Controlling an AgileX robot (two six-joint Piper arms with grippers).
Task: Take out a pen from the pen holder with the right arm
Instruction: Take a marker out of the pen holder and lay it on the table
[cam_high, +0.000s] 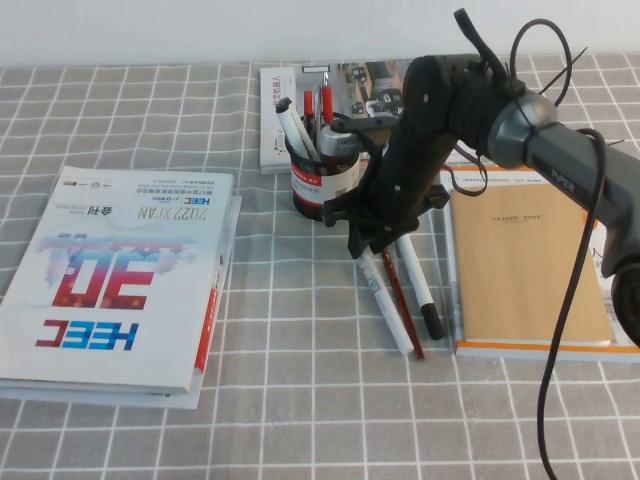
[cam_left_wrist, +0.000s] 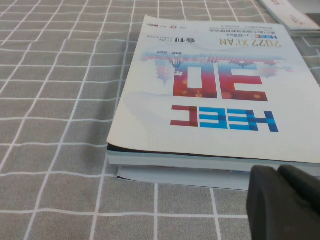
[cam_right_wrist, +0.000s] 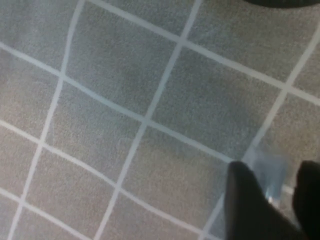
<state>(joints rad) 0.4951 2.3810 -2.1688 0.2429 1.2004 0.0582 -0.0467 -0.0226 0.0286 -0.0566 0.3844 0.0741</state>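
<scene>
**Pen holder (cam_high: 325, 180) upright, right gripper (cam_high: 365, 240) low on its near side**

Right arm reaching in from the right, across the far part of the brown notebook (cam_high: 525, 265), wrist bent down. Right gripper low over the grey checked cloth (cam_high: 300, 400), just near of the pen holder and slightly to its right. Fingers (cam_right_wrist: 242, 200) apart in the right wrist view, with a pale, blurred shape in the gap. Cannot tell whether either finger touches it.

Flat on the cloth, side by side, reaching nearward from under that gripper:
- white pen (cam_high: 390, 310) on the left
- red pen (cam_high: 405, 315) in the middle
- white marker (cam_high: 415, 280) with a black cap on the right, just beside the notebook's left edge

Far ends of all three hidden beneath the gripper, near ends slanting a little to the right. Cannot tell which of them, if any, sits between the fingers.

Holder black, with a red and white label. Inside it, a leaning marker (cam_high: 297, 130) tipped to the left and red-capped pens (cam_high: 320, 103) behind. White booklet (cam_high: 272, 115) flat on the cloth just beyond the holder, on its far left.

Left gripper (cam_left_wrist: 277, 172) out of the high view. In the left wrist view, low over the cloth just near of the white book (cam_left_wrist: 210, 90), which lies at the left of the cloth. Fingers pressed together, only a thin seam between them, nothing held.
</scene>
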